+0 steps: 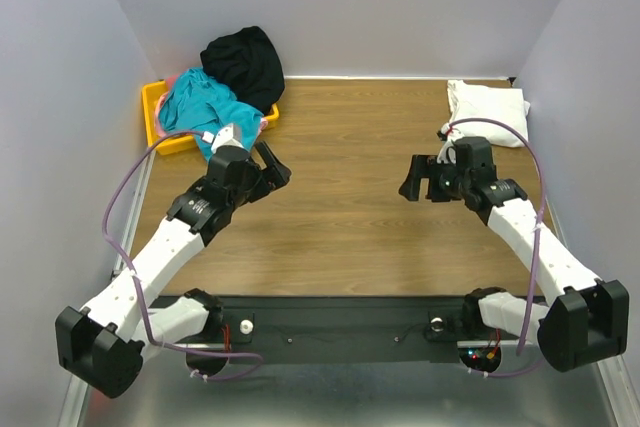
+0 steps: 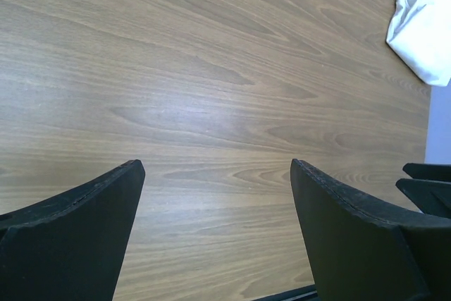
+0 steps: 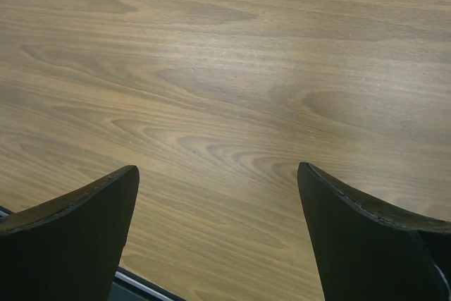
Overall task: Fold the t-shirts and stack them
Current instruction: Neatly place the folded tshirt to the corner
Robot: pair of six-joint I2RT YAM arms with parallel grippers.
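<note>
Both sets of jaws wide open, empty: left gripper [image 1: 272, 163], right gripper [image 1: 417, 179]. Teal t-shirt [image 1: 205, 107] likely light, limp, clingy; you pinch raised fold atop yellow bin [image 1: 152, 119].

The far-left yellow bin [image 1: 152, 107] is mostly buried under the teal shirt [image 1: 205, 105] and black shirt [image 1: 243, 65]; the pink shirt [image 1: 176, 78] shows only a sliver. The left wrist view's right edge cuts off the white shirt [image 2: 426, 26]
</note>
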